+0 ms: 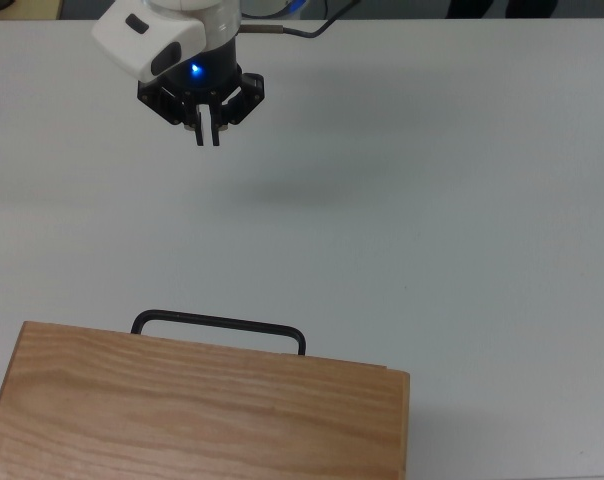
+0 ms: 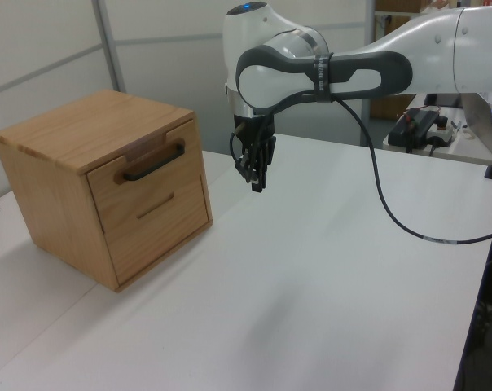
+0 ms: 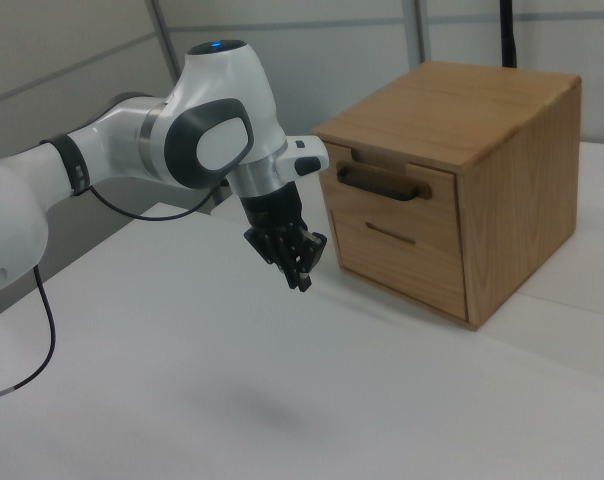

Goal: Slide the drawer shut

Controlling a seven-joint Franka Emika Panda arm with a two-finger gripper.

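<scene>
Top view: the drawer point(image 1: 218, 330) sits pushed into the wooden cabinet point(image 1: 197, 410), its bar handle lying left to right. The gripper point(image 1: 207, 135) hangs well apart, fingers slightly parted.

Left view: the drawer front faces the white table point(image 2: 327, 277).

Right view: grey wall panels point(image 3: 82, 50) stand behind.

1. The top view looks straight down on the white table point(image 1: 462, 200), close in.
2. The left view stands back, facing the cabinet point(image 2: 83, 195) front obliquely.
3. The right view does likewise from the opposite side.
4. All three share cabinet and gripper point(image 1: 208, 137).
</scene>
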